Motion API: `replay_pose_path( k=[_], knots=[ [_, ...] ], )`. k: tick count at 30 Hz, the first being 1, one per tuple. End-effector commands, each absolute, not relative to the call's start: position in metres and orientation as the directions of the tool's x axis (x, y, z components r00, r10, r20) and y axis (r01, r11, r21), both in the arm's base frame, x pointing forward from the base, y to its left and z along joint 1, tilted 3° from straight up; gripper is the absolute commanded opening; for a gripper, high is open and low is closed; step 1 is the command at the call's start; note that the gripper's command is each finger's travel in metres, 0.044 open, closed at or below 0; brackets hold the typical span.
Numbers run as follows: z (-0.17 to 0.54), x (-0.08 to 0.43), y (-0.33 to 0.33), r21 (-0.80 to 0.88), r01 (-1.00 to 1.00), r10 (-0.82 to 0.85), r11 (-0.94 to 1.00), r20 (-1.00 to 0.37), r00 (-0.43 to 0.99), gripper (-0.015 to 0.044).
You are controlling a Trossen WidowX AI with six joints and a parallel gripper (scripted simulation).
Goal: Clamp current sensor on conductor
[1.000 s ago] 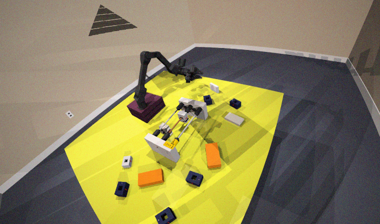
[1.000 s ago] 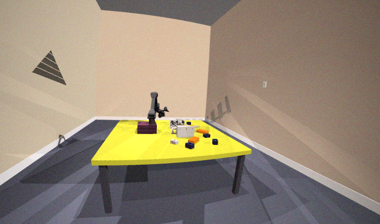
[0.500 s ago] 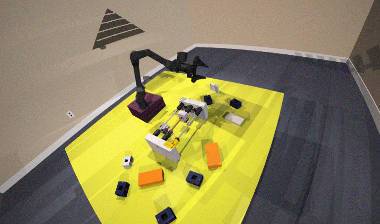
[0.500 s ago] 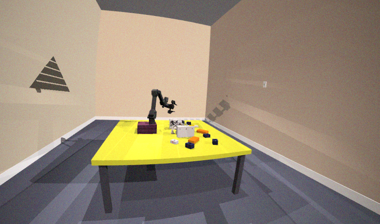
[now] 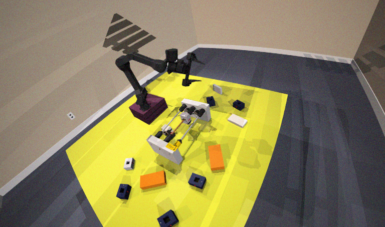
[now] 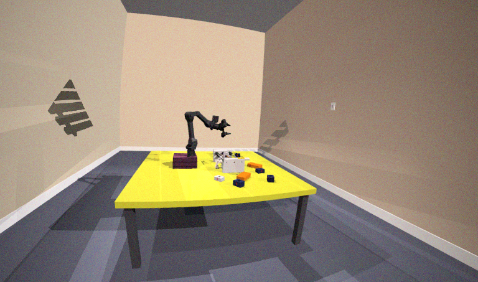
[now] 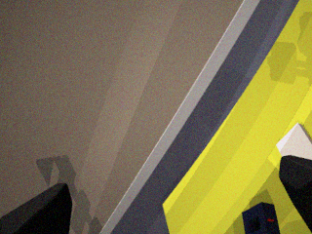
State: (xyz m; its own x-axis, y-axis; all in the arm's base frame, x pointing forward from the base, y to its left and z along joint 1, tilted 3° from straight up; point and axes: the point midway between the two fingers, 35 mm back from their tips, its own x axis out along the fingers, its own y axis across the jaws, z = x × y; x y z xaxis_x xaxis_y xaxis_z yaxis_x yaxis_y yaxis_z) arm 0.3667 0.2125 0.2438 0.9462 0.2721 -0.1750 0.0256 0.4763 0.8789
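My gripper [image 5: 202, 71] [image 6: 229, 129] [image 7: 179, 182] is open and empty, high above the back of the table [image 5: 113, 145] [image 6: 155, 187]. The conductor rack has two white end plates [image 5: 164, 149] [image 6: 233, 165] with three conductors between them. A yellow LOAD label [image 5: 171, 147] sits at the front plate, beside a yellow collar [image 5: 178, 143] on the right conductor [image 5: 188, 130]. A white sensor [image 5: 185, 117] is at the middle conductor. Another white, open-looking piece [image 5: 166, 129] is by the left conductor; whether it hangs or stands there, and its arrow, I cannot tell.
A white block with a hole [image 5: 129, 163] [image 6: 219, 178] lies front left. Navy blocks [image 5: 197, 180] [image 5: 123, 191] [image 5: 238, 104] [image 7: 261, 219] and orange blocks [image 5: 153, 180] [image 5: 216, 157] surround the rack. Pale slabs [image 5: 237, 120] [image 5: 217, 88] are at the back and right. The arm's base is purple [image 5: 149, 108].
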Motion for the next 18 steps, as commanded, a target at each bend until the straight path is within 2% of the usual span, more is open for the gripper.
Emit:
replay_pose_path(
  k=[1,10,16,18],
  knots=[
    [0.269,0.368,0.144,0.716,-0.054,0.205,0.696,-0.126,0.971,0.044],
    [0.305,0.346,0.052,0.337,-0.073,0.087,0.939,-0.025,0.996,0.044],
    [0.322,0.318,0.003,0.02,-0.006,0.005,1.0,0.046,0.999,0.044],
    [0.323,0.316,0.0,0.0,0.0,0.0,1.0,0.05,0.999,0.044]
  ],
)
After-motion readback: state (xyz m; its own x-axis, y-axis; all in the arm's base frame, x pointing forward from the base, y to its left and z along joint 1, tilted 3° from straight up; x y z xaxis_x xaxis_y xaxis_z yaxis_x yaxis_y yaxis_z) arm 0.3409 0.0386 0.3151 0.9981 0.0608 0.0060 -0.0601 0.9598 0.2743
